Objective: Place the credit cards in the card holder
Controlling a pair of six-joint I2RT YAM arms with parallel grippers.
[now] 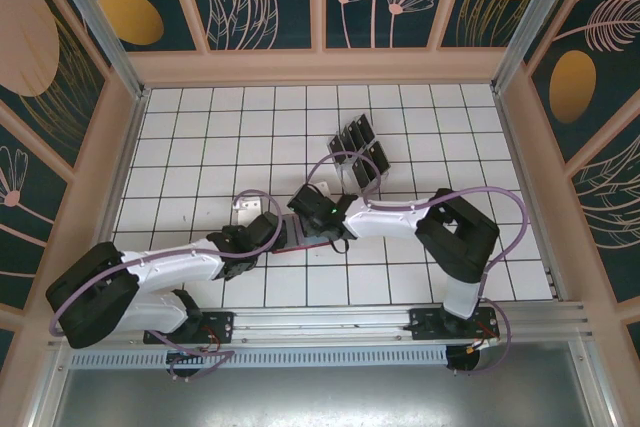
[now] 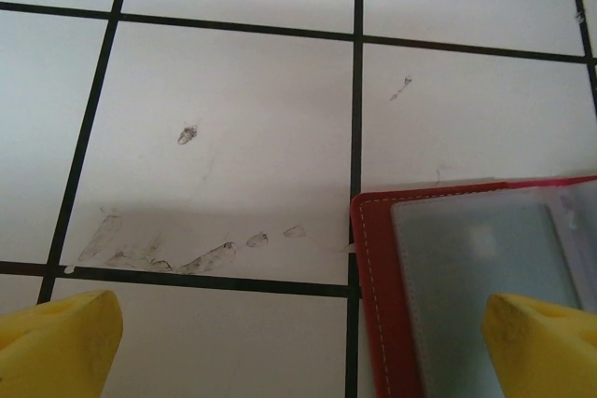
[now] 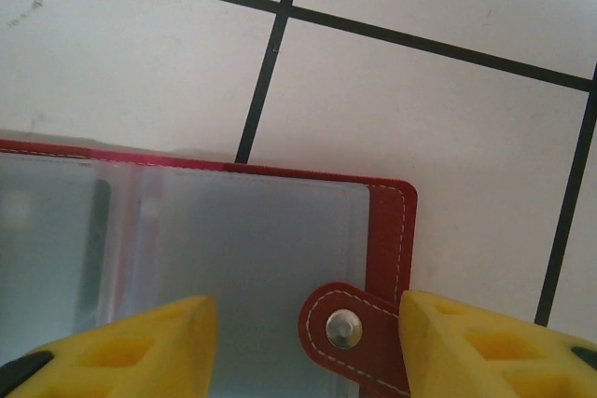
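Note:
The card holder (image 1: 297,237) lies open on the white tiled table, a red wallet with grey-blue clear pockets, between my two grippers. In the left wrist view its upper left corner (image 2: 466,286) sits near the middle. My left gripper (image 2: 298,351) is wide open just above the table, with tile and the wallet's red left edge between its fingertips. My right gripper (image 3: 308,342) hovers open over the wallet's right end (image 3: 280,249), the red snap tab (image 3: 347,328) between its yellow fingers. The black credit cards (image 1: 360,152) stand in a clear rack beyond the grippers.
Wooden walls (image 1: 130,137) fence the table at left, back and right. White tiles with black grid lines stretch around the wallet.

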